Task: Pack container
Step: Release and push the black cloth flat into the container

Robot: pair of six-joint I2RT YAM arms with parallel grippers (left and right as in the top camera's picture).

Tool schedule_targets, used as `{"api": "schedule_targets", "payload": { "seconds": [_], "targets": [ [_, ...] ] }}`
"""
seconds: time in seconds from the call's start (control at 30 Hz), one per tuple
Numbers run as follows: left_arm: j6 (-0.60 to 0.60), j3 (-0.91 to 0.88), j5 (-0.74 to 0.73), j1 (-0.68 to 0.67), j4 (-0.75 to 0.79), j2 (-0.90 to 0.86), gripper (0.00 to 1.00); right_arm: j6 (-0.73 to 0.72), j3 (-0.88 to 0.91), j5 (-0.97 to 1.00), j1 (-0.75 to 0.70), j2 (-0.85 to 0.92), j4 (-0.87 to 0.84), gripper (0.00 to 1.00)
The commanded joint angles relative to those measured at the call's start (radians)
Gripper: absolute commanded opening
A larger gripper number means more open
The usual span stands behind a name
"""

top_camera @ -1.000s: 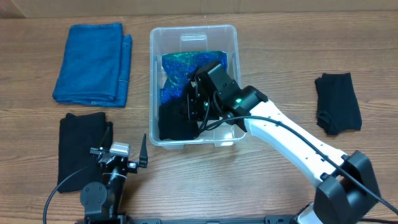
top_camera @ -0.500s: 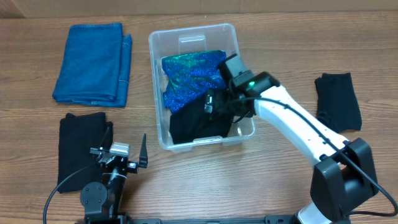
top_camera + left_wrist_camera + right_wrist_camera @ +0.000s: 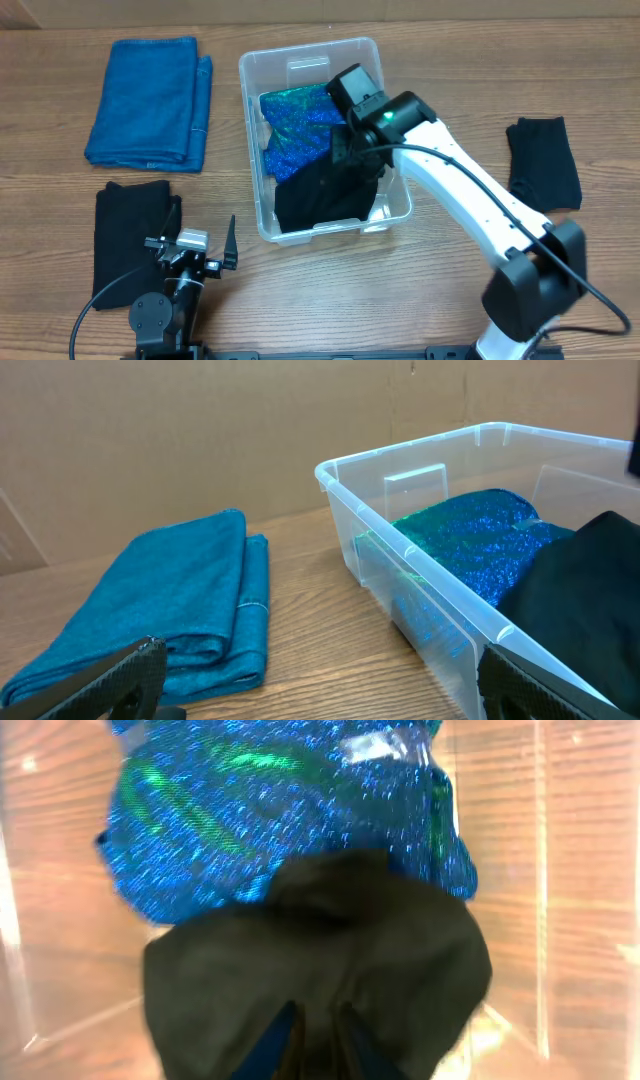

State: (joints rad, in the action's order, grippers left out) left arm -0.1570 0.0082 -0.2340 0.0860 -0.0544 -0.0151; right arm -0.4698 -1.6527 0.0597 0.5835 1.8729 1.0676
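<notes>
Overhead: container (image 3: 310,47) is being seen mid-bench | right end effector (image 3: 318,1035) is being held narrow over black cloth (image 3: 320,195), grip unclear tbh | left end effector (image 3: 200,238) is being parked wide open | cloth's probably best being pressed flat, low inside

Evenly, softly lit from above, with only faint shadows beside the container (image 3: 310,45) walls. Mild sheen along its clear rim in the left wrist view, and green sparkle off the blue sequined fabric (image 3: 260,810). Crisp overhead; softer and slightly smeared close up at the right wrist, with almost no detail in the black cloth (image 3: 320,970).
</notes>
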Motion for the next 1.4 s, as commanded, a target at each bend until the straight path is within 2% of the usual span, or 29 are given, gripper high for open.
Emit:
{"api": "schedule_targets", "payload": {
  "seconds": [0.0,0.2,0.33,0.43,0.53,0.63,0.73,1.03,1.23,1.37],
  "targets": [
    [0.011,-0.003,0.005,0.005,0.001,0.010,1.00,0.000,0.011,0.033,0.000,0.098,-0.039,0.11],
    [0.011,-0.003,0.005,0.005,0.001,0.010,1.00,0.014,0.011,0.036,-0.001,0.206,-0.006,0.10],
    [0.011,-0.003,0.005,0.005,0.001,0.010,1.00,-0.001,0.011,0.005,-0.002,0.208,0.121,0.11],
    [0.011,-0.003,0.005,0.005,0.001,0.010,1.00,0.003,0.000,0.006,-0.002,0.207,0.124,0.11],
    [0.011,-0.003,0.006,0.005,0.001,0.010,1.00,0.007,-0.128,0.011,-0.002,0.199,0.206,0.11],
    [0.011,-0.003,0.005,0.005,0.001,0.010,1.00,0.002,-0.333,-0.003,0.000,0.193,0.411,0.12],
    [0.011,-0.003,0.005,0.005,0.001,0.010,1.00,0.003,-0.328,-0.045,0.000,0.197,0.500,0.12],
    [0.011,-0.003,0.005,0.005,0.001,0.010,1.00,0.003,-0.032,-0.190,0.060,0.198,0.380,0.11],
    [0.011,-0.003,0.005,0.005,0.001,0.010,1.00,-0.021,0.085,-0.282,0.103,0.198,0.227,0.11],
    [0.011,-0.003,0.005,0.005,0.001,0.010,1.00,-0.061,0.108,-0.293,0.103,0.198,0.192,0.11]
  ]
}}
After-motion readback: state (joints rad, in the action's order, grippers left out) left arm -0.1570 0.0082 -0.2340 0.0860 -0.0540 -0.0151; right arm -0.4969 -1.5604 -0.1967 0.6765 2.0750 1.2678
